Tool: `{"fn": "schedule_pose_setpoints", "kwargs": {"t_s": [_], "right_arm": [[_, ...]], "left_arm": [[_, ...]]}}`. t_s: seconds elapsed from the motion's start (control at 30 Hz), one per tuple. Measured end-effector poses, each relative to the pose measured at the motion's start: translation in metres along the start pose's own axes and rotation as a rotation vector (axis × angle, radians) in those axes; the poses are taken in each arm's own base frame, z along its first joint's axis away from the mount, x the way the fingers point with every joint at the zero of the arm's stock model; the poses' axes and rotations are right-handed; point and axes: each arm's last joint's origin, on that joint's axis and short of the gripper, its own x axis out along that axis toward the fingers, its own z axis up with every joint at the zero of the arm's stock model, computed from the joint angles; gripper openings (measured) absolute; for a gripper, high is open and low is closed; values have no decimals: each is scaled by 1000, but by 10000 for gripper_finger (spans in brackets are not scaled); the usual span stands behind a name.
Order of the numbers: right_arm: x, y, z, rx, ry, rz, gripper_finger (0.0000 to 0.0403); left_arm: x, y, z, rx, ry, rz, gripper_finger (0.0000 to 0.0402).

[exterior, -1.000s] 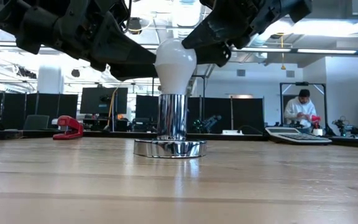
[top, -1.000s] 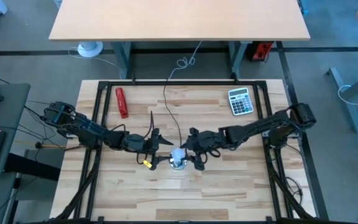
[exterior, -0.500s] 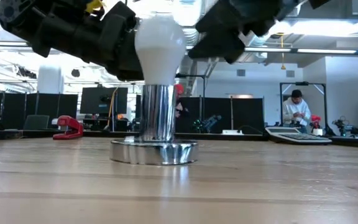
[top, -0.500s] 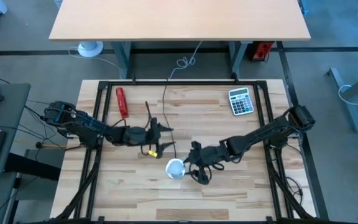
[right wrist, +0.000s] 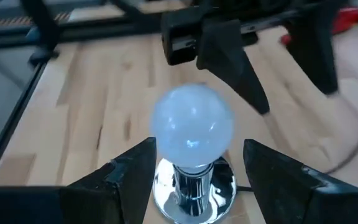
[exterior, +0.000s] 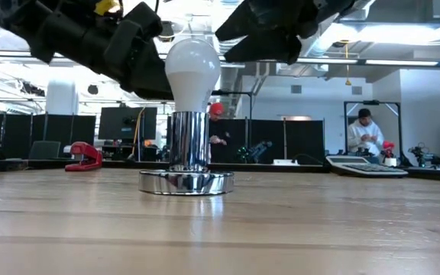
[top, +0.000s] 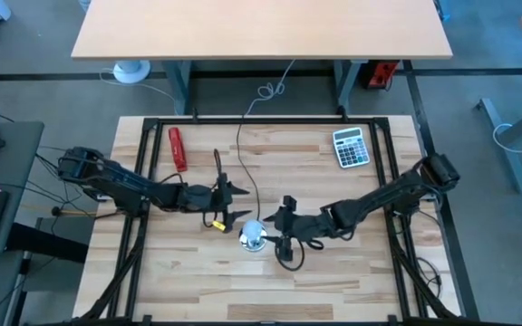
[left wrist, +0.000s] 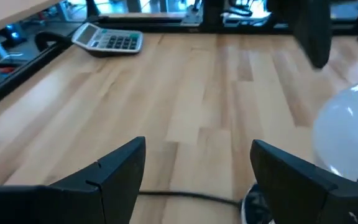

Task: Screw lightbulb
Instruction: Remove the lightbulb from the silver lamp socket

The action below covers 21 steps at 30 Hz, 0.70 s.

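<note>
The white lightbulb (exterior: 192, 69) stands upright with its base in a shiny metal socket (exterior: 187, 143), whose round foot (exterior: 186, 182) rests on the wooden table. In the high view the lightbulb (top: 254, 237) is near the table's middle. My right gripper (top: 284, 232) is open just to its right; in the right wrist view its fingers frame the lightbulb (right wrist: 192, 127) without touching it. My left gripper (top: 231, 181) is open, up and a little to the left of the bulb. In the left wrist view the bulb (left wrist: 352, 134) shows off to one side.
The socket's black cord (top: 243, 154) runs from the socket to the table's far edge, passing under my left gripper (left wrist: 197, 146). A red stapler (top: 178, 148) lies far left and a calculator (top: 351, 147) far right. People show in the room behind.
My left gripper has drawn back from the bulb, up and toward the table's far left. The socket with the bulb has slid a little toward the near-left, staying upright. My right gripper has followed it toward the near edge.
</note>
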Motion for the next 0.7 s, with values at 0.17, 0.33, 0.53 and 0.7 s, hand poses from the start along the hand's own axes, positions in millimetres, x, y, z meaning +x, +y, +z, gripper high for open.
{"fn": "schedule_pose_setpoints", "kwargs": {"t_s": [0.17, 0.33, 0.53, 0.7], "right_arm": [[-13, 17, -4, 81, -98, -175, 249], [-32, 38, -12, 201, -287, -388, 246], [-27, 61, -38, 197, -331, -377, 245], [6, 76, -64, 150, -372, -359, 244]], "left_arm": [[-19, 8, 10, 28, 37, 52, 278], [-39, 12, 19, 104, 38, 26, 278], [-49, 6, 12, 159, -76, -313, 278], [-45, 6, -6, 160, -87, -334, 278]]}}
